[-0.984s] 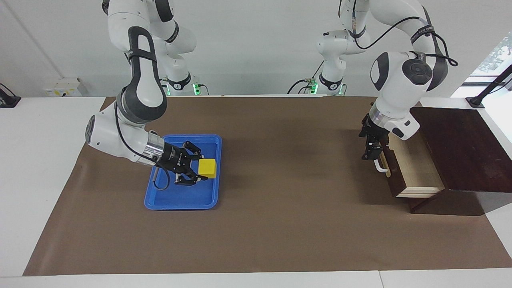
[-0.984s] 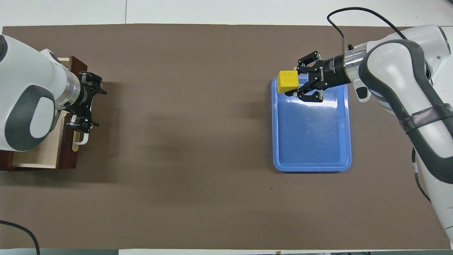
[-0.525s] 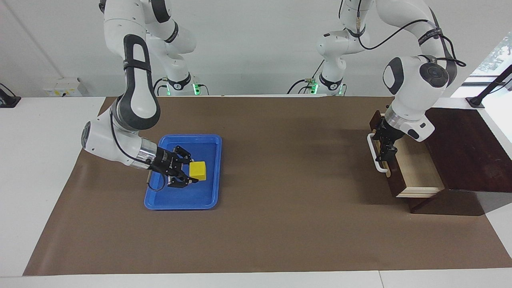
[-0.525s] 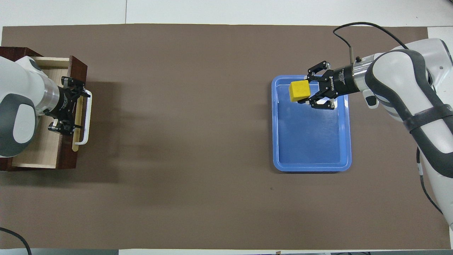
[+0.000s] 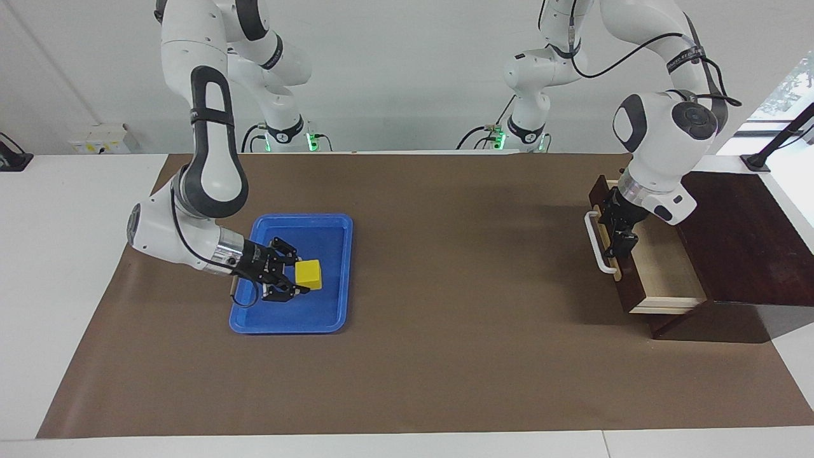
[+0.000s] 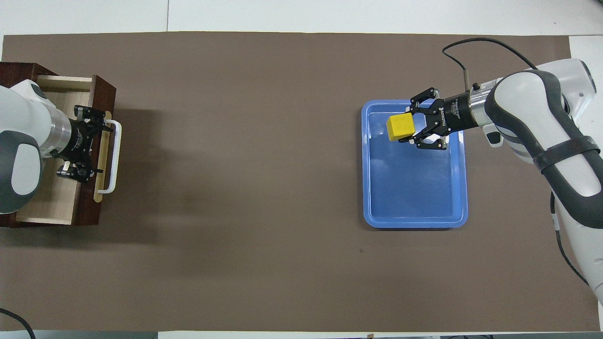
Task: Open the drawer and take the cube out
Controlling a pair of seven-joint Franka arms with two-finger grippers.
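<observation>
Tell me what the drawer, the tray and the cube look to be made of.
Drawer: wood, it seems; dark brown stained front and pale, unstained inside with visible grain, plus a white bar handle, plastic or painted metal.
Tray: blue plastic, judging by the glossy glare on its floor and the rounded moulded rim.
Cube: matt yellow, no shine; foam, plastic or painted wood, hard to tell.

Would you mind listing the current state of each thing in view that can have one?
Drawer: pulled open, its pale inside bare where it shows.
Cube: out of the drawer, held over the blue tray.
Blue tray: flat on the table toward the right arm's end, nothing resting in it.
Right gripper: shut on the cube.
Left gripper: open, by the drawer's handle just outside its front panel, holding nothing.
</observation>
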